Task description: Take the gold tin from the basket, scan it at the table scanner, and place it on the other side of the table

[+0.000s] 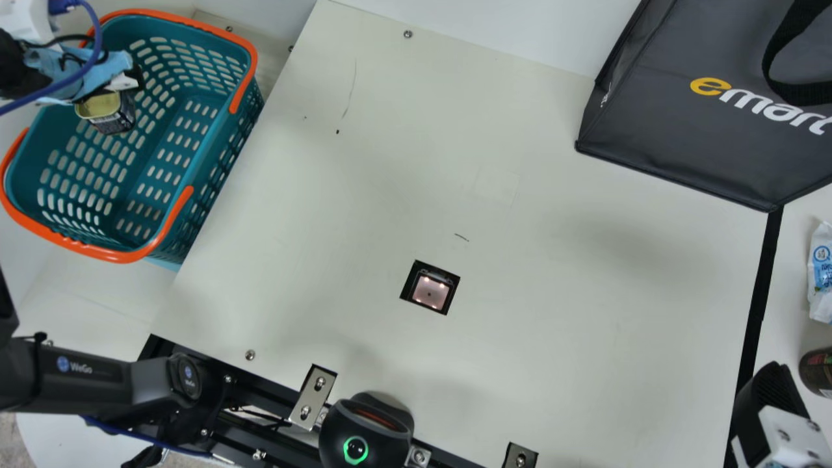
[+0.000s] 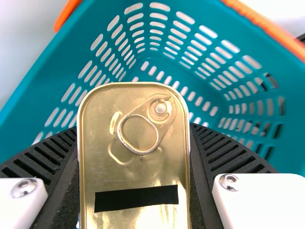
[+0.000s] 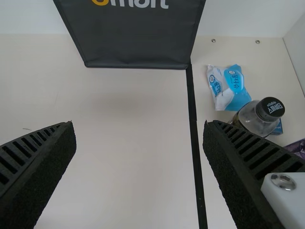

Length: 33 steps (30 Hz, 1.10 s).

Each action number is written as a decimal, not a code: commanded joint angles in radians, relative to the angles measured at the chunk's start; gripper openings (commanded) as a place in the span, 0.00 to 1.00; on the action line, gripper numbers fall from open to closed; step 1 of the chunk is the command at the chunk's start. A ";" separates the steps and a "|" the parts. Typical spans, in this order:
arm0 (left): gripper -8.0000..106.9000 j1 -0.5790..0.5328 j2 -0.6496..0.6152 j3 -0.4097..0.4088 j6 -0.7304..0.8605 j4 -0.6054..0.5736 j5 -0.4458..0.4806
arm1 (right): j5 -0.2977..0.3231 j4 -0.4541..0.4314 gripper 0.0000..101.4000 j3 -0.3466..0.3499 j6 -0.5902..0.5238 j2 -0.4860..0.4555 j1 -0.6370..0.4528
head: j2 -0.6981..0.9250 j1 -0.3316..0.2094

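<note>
At the main view's upper left, my left gripper point(image 1: 127, 81) holds the gold tin point(image 1: 104, 106) over the teal basket point(image 1: 162, 214), within its rim. From the left wrist view, the gold tin point(image 2: 138, 167) with its pull ring sits between the two ribbed fingers of my left gripper point(image 2: 136, 176), shut on its sides. The table scanner point(image 1: 430, 290) is a small dark square with a lit window in the tabletop. My right gripper point(image 1: 770, 390) is at the table's right side; in the right wrist view my right gripper point(image 3: 138, 162) stands open with nothing between its fingers.
A dark grey bag point(image 1: 702, 117) stands at the back right. Beyond the black strip point(image 1: 760, 305) lie a blue-and-white packet point(image 3: 228, 88) and a bottle point(image 3: 257, 117). A black device with a green ring point(image 1: 367, 432) is at the near edge.
</note>
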 commanded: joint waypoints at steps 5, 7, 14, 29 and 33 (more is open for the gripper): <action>0.00 -0.050 -0.090 -0.011 -0.164 0.036 0.085 | 0.000 0.000 0.94 0.000 0.000 0.000 0.000 | 0.002 -0.026; 0.00 -0.074 -0.123 -0.008 -0.198 0.045 0.105 | 0.000 0.000 0.94 0.000 0.000 0.000 0.000 | 0.002 -0.026; 0.00 -0.176 -0.240 0.027 -0.314 0.072 0.160 | 0.000 0.000 0.94 0.000 0.000 0.000 0.000 | 0.002 -0.026; 0.00 -0.543 -0.442 0.124 -0.608 0.190 0.246 | 0.000 0.000 0.94 0.000 0.000 0.000 0.000 | 0.002 -0.026; 0.00 -0.666 -0.474 0.140 -0.697 0.229 0.264 | 0.000 0.000 0.94 0.000 0.000 0.000 0.000 | 0.002 -0.026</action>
